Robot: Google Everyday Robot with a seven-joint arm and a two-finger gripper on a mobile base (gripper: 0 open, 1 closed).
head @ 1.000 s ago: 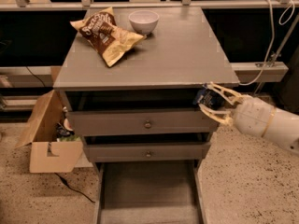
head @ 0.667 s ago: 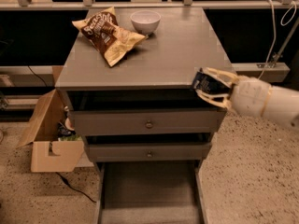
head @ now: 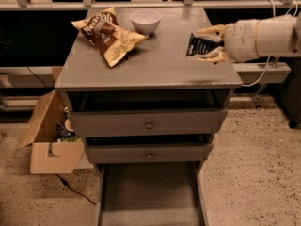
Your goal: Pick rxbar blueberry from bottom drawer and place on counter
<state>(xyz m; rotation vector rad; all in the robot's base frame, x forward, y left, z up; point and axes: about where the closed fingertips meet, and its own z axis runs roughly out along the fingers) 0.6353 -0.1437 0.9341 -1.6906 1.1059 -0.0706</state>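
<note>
The rxbar blueberry (head: 199, 46), a small dark bar with pale print, is held between my gripper's pale fingers (head: 210, 31). My gripper (head: 208, 44) reaches in from the right and is shut on the bar over the right part of the counter (head: 155, 65); whether the bar touches the top I cannot tell. The bottom drawer (head: 149, 197) stands pulled out at the bottom, showing a plain grey floor with nothing in it.
A brown-and-yellow chip bag (head: 106, 34) and a white bowl (head: 145, 21) sit at the back of the counter. Two shut drawers with round knobs (head: 149, 125) lie below. An open cardboard box (head: 49, 140) stands on the floor at left.
My gripper has risen with the bar from beside the top drawer's right edge up and inward over the counter's right part.
</note>
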